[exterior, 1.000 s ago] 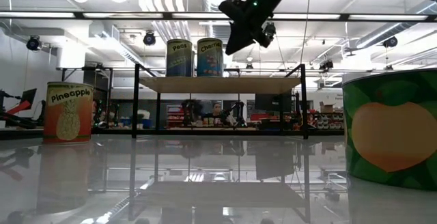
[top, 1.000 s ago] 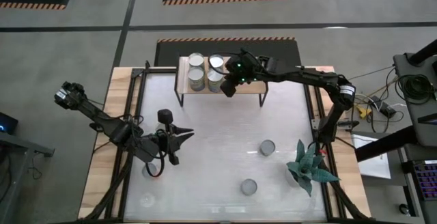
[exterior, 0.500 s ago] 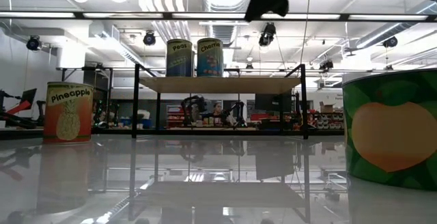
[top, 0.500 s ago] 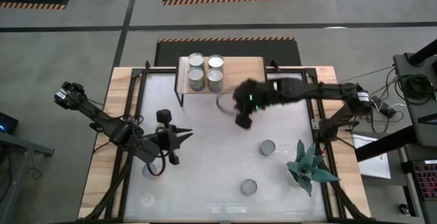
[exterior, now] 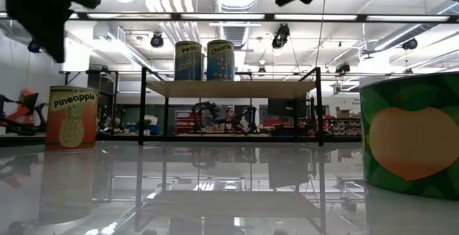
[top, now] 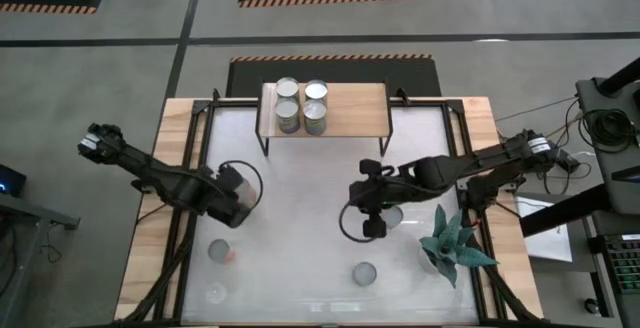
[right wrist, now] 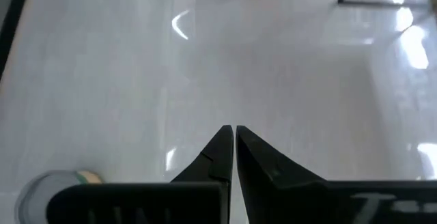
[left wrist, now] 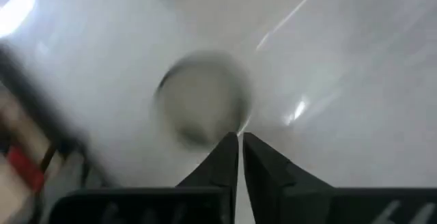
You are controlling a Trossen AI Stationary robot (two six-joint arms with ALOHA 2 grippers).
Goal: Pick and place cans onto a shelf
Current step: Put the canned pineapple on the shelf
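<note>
Four cans (top: 301, 106) on shelf (top: 350, 111), left end, two rows. Three loose on table (top: 300, 198): left can (top: 219, 252), mid can (top: 393, 215), near can (top: 364, 273).

Right gripper (top: 371, 229) beside mid can, fingers pressed together, empty. Left gripper (left wrist: 239, 142) above left can, fingers clenched, nothing between.

Step, as judged: reaching for next can. Next move needs fingers spread before descent, then straddle can's sides. Plant (top: 455, 243) crowds mid can.

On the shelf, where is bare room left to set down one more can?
The shelf is bare over its right half, from the four cans to its right edge. The left end is crowded: those cans stand in a tight two-by-two block there.
</note>
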